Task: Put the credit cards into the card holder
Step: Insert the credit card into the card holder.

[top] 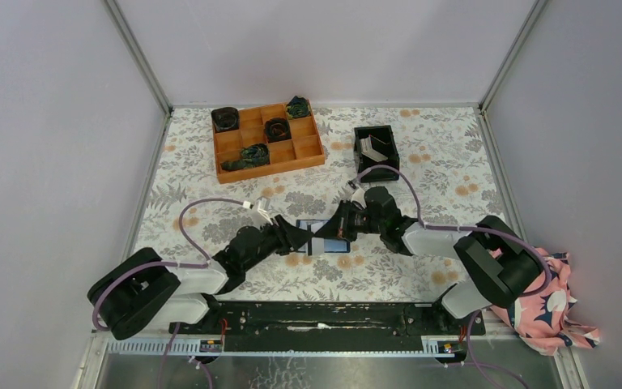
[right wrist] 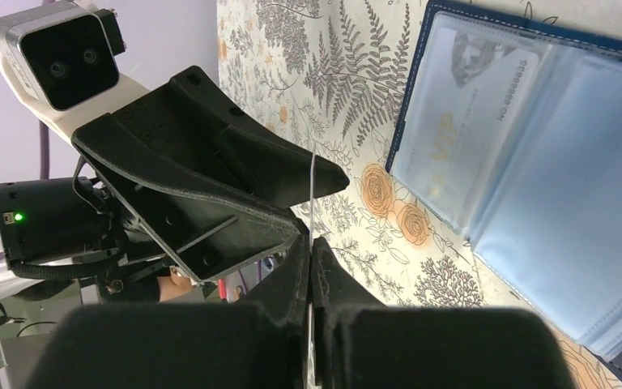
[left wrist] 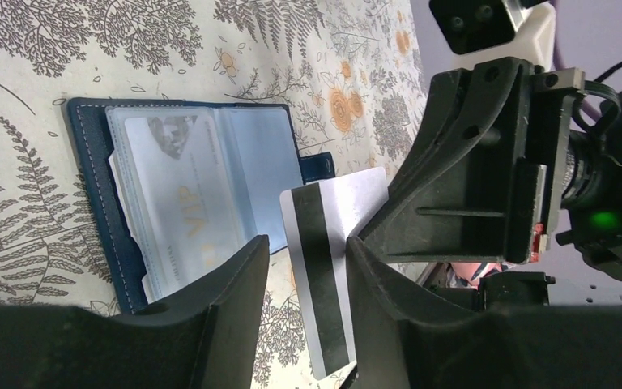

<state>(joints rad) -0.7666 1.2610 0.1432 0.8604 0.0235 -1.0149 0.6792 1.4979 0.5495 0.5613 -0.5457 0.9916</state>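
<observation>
Item 1. Card holder [top: 328, 245]: we record it open and flat on the desk [top: 453, 178], near the middle, between the two claws, pale blue sleeves facing up. A pale VIP card [left wrist: 178, 186] sits in the sleeve of the page away from the snap tab.

Item 2. Credit card [left wrist: 332, 211]: white with a black stripe, held up in the air over the holder. The right claw [right wrist: 309, 243] is pressed together on it, and that wrist's view shows the card edge-on.

Item 3. Left claw [left wrist: 306, 243]: fingers apart, one on each side of the credit card. We cannot tell whether they touch it.

Item 4. Orange tray [top: 267, 138], at 11 o'clock from the holder. Black bin [top: 375, 130], at 1 o'clock, with grey cards [top: 372, 147] inside.
</observation>
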